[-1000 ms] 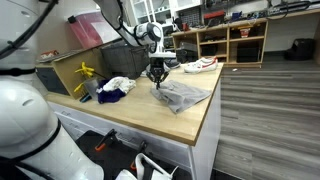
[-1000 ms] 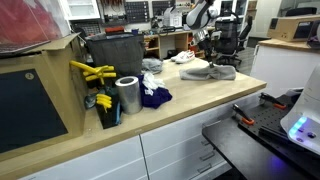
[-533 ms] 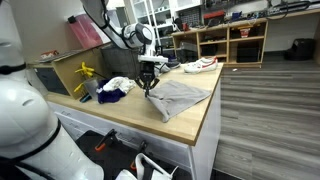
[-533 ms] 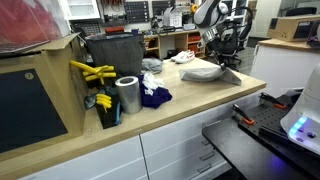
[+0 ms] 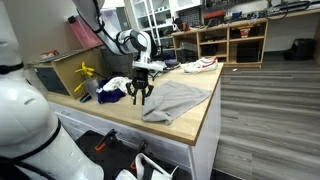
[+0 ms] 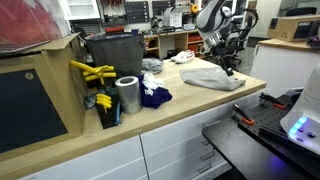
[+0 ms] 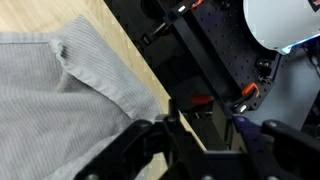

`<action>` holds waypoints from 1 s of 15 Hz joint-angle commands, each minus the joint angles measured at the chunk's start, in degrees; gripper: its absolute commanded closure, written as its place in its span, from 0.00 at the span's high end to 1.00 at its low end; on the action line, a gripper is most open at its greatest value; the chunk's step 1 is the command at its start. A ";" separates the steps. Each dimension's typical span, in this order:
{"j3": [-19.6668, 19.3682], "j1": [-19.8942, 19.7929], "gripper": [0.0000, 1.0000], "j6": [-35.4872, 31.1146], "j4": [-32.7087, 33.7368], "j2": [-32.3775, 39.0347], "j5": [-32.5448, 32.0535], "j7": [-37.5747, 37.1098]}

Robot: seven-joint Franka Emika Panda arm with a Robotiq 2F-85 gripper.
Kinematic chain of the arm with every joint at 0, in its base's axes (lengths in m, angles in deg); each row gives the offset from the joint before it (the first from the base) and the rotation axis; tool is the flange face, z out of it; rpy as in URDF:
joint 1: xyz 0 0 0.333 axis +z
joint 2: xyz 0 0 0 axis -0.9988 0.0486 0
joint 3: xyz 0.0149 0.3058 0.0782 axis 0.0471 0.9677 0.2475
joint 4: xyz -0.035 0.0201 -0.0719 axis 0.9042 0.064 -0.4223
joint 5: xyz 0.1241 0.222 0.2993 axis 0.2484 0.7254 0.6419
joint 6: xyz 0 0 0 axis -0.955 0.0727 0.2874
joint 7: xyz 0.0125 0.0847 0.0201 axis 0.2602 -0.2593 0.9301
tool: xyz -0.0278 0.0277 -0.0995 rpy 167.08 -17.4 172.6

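While hovering with pincer partly open, empty, beside flat grey ribbed cloth on light wooden table: seemingly mid-spreading; next, probably lower onto cloth's edge.

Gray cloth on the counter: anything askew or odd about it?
The gray cloth lies rumpled and skewed on the counter. The wrist view shows a puckered fold, and one corner sits close to the edge. The gripper, jaws open, hangs beside it.
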 commanded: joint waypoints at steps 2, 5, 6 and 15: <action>-1.21 -0.58 0.79 1.29 1.67 -1.23 2.44 1.58; -2.88 -1.65 1.00 0.22 7.47 1.96 4.57 0.14; -3.44 -1.97 1.00 -0.42 9.44 3.19 4.90 0.07; -3.29 -3.47 1.00 -0.85 30.51 21.87 7.31 -5.04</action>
